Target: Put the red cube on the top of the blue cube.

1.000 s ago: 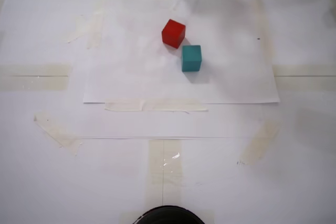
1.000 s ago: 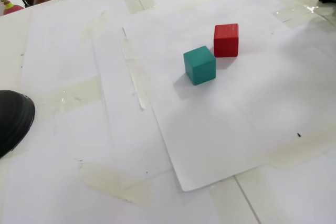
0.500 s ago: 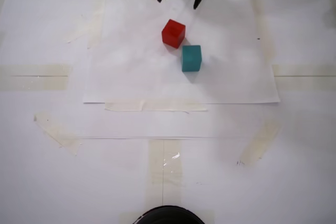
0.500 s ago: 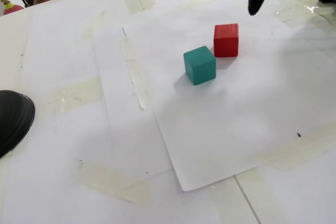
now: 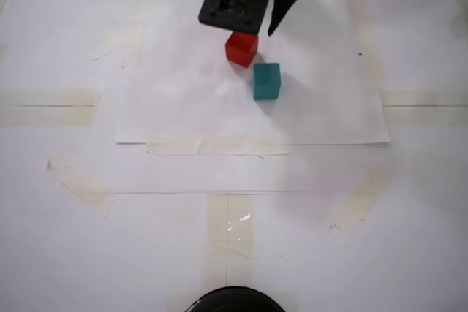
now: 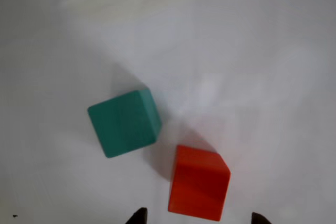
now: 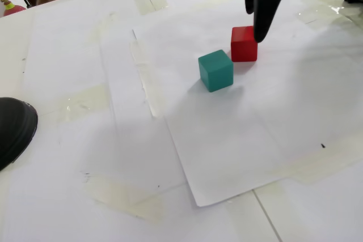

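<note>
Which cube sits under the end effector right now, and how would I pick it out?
On the white paper sheet taped to the table, two small cubes sit close together but apart, near the middle in a fixed view. The one directly below the open end effector is the red cube. Its neighbour, the blue cube, is teal and lies clear of the fingers.

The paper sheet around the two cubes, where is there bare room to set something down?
The sheet is bare left of the red cube and blue cube, and bare between the blue cube and the sheet's near taped edge. To the right of the blue cube it is also free. It is crowded near the middle, where the gripper hangs over the red cube.
</note>
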You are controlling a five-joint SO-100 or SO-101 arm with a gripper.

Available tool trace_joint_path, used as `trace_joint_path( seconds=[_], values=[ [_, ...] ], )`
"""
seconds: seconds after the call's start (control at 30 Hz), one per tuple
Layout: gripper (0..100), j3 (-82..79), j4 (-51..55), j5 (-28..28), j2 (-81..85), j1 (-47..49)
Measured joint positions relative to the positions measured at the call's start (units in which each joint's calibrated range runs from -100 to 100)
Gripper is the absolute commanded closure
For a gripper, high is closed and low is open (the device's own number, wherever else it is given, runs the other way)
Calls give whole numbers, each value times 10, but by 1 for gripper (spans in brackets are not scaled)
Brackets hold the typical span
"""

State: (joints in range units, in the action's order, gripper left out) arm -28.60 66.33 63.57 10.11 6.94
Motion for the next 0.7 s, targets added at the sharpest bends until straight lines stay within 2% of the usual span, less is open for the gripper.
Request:
trace_joint_path(
  seconds=[0.7],
  values=[
    [71,-3,-73,0,-49,-25]
  ],
)
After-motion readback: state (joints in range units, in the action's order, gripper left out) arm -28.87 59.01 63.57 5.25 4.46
